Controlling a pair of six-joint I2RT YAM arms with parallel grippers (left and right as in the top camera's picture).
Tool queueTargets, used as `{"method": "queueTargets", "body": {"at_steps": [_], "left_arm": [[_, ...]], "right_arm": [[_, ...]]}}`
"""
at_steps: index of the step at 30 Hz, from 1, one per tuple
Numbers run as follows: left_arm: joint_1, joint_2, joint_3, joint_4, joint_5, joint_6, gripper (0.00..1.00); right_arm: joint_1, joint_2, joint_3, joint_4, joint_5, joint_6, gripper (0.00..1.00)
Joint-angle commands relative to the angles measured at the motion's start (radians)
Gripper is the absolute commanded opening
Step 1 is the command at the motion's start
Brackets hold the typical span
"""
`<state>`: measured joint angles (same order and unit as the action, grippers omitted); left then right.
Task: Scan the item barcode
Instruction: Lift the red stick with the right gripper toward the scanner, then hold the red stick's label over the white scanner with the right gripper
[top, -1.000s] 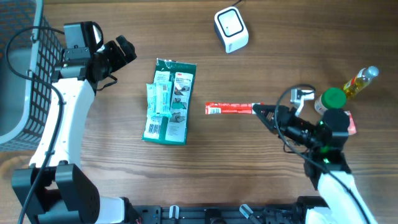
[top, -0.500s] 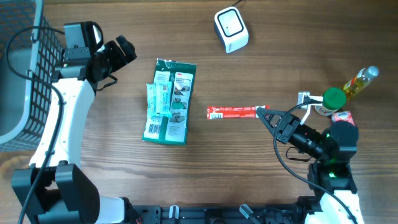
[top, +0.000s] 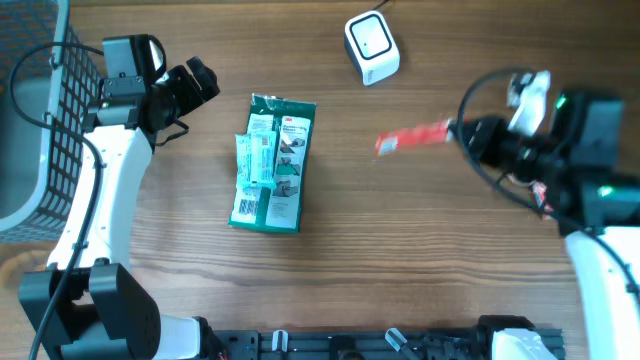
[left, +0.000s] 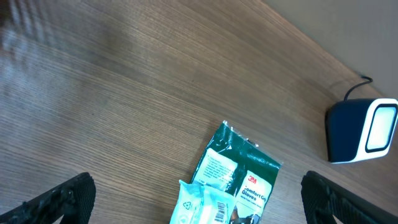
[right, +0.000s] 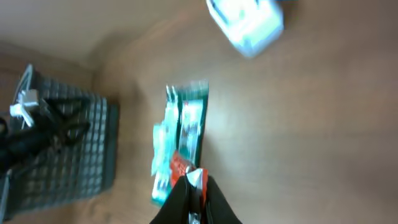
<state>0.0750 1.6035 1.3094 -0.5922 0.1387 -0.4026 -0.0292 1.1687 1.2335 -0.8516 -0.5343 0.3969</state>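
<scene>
Packet (top: 412, 138): looked light, thin, slippery.
Right gripper (top: 452, 130): you had it pinching one end.
Left gripper (top: 203, 80): stood wide, empty.

Slim red plastic packet (top: 412, 138) at the black right gripper (top: 458, 130); beyond it, green-and-white plastic glove pack (top: 273, 163), brown wood-grain table (top: 400, 250).

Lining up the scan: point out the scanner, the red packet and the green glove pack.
scanner (top: 372, 46): overhead, white top face.
red packet (top: 412, 137): overhead, mid-length.
green glove pack (top: 292, 142): overhead, printed front.
</scene>
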Motion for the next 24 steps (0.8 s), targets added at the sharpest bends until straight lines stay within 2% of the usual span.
{"method": "queueTargets", "body": {"at_steps": [1, 5, 8, 11, 15, 19, 24], "left_arm": [[0.002, 0.000, 0.007, 0.000, -0.002, 0.005, 1.00], [0.002, 0.000, 0.007, 0.000, -0.002, 0.005, 1.00], [0.001, 0.000, 0.007, 0.000, -0.002, 0.005, 1.00], [0.001, 0.000, 0.007, 0.000, -0.002, 0.005, 1.00], [0.001, 0.000, 0.007, 0.000, -0.002, 0.005, 1.00], [0.001, 0.000, 0.007, 0.000, -0.002, 0.005, 1.00], [0.001, 0.000, 0.007, 0.000, -0.002, 0.005, 1.00]], "right_arm": [[0.087, 0.139, 0.375, -0.221, 0.372, -0.246, 0.05], [0.274, 0.283, 0.686, -0.353, 0.737, -0.378, 0.05], [0.415, 0.342, 0.709, -0.298, 0.881, -0.532, 0.05], [0.535, 0.436, 0.708, -0.240, 1.076, -0.620, 0.05], [0.634, 0.616, 0.708, -0.096, 1.306, -0.678, 0.05], [0.666, 0.819, 0.708, 0.126, 1.397, -0.713, 0.04], [0.665, 0.970, 0.708, 0.344, 1.481, -0.712, 0.04]]}}
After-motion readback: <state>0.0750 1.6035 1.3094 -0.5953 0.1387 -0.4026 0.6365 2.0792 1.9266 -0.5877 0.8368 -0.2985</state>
